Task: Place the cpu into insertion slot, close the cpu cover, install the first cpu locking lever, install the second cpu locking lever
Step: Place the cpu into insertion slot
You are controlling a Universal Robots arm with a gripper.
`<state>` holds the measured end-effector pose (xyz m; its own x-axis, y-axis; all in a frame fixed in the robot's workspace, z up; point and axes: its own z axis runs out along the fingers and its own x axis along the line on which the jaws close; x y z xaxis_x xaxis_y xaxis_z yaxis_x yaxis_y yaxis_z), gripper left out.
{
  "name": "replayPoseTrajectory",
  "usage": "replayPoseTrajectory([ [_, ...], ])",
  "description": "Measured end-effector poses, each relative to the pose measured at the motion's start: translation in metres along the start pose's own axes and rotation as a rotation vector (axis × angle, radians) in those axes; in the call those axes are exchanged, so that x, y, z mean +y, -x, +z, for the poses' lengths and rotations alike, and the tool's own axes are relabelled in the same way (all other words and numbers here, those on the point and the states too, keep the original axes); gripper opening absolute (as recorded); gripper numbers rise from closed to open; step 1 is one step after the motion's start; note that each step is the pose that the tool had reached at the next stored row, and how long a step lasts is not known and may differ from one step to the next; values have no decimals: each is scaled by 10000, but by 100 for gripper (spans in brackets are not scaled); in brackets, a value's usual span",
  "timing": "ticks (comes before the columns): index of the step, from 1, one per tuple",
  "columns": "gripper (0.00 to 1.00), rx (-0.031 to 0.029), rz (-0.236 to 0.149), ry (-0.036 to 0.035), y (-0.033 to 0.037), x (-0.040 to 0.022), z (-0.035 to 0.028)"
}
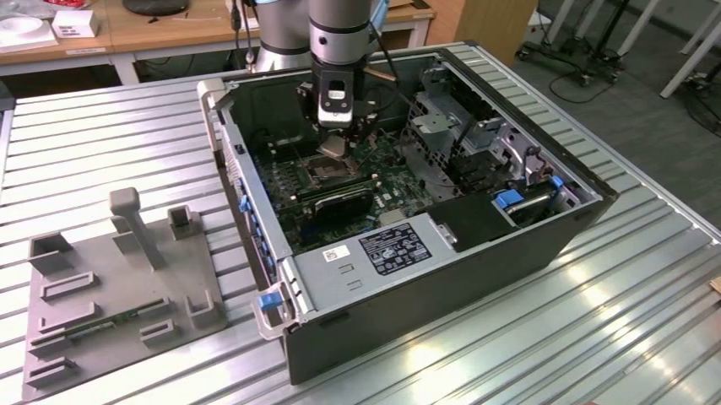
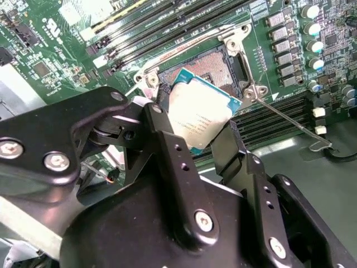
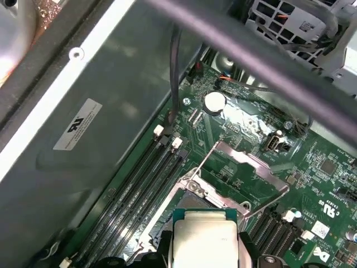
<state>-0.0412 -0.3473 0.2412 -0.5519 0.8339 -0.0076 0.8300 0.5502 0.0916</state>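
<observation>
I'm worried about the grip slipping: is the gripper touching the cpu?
Touching. In the second wrist view the gripper clamps the cpu by two opposite edges, with no gap on either side.

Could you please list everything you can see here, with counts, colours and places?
table: one, silver, ribbed, under everything.
computer case: one, black, open, on the table.
holder plate: one, grey, on the table at the exterior view's left.
motherboard: one, green, inside the case.
socket: one, dark, silver-rimmed, on the motherboard.
cover: one, silver, raised beside the socket.
chip: one, grey-faced, over the socket.
gripper: one, black, shut on the chip.
</observation>
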Motion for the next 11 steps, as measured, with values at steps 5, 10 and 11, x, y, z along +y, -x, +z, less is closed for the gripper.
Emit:
replayPoseTrajectory([
  [5,54,0,5,1,0,0,0],
  [10,54,-46,510,-2,-1,0,2],
  [11,54,-63,687,-4,0,0,2],
])
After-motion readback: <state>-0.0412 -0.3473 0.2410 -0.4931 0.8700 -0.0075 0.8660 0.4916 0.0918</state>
